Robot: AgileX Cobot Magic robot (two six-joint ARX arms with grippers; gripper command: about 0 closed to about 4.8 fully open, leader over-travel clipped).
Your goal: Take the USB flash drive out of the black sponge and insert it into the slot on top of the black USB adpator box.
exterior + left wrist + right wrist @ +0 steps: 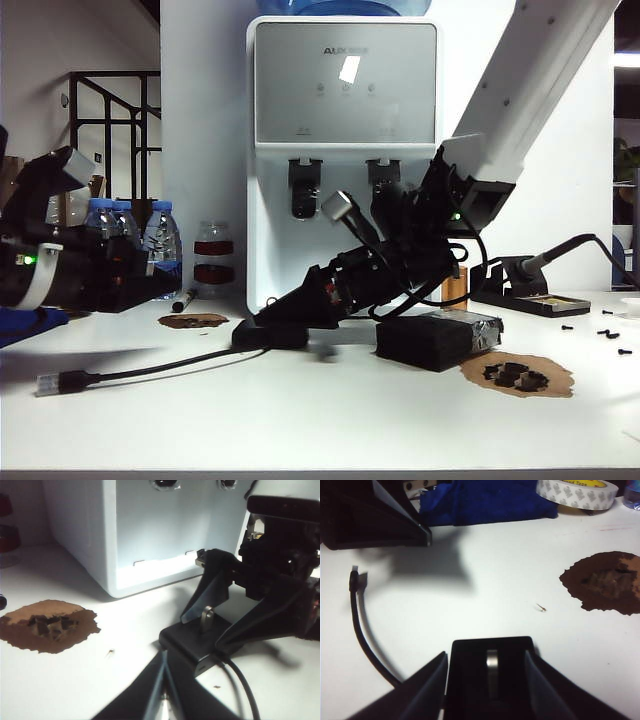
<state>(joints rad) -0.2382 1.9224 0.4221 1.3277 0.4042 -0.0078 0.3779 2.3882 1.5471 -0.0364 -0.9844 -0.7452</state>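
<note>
The right gripper [487, 672] is hovering over the black USB adpator box [200, 642], fingers spread wide on either side, gripping nothing. The USB flash drive [207, 618] is standing upright in the slot on the box top. The left gripper [162, 700] is waiting nearby, closed and empty. The black sponge [435, 340] is lying beside the box.
</note>
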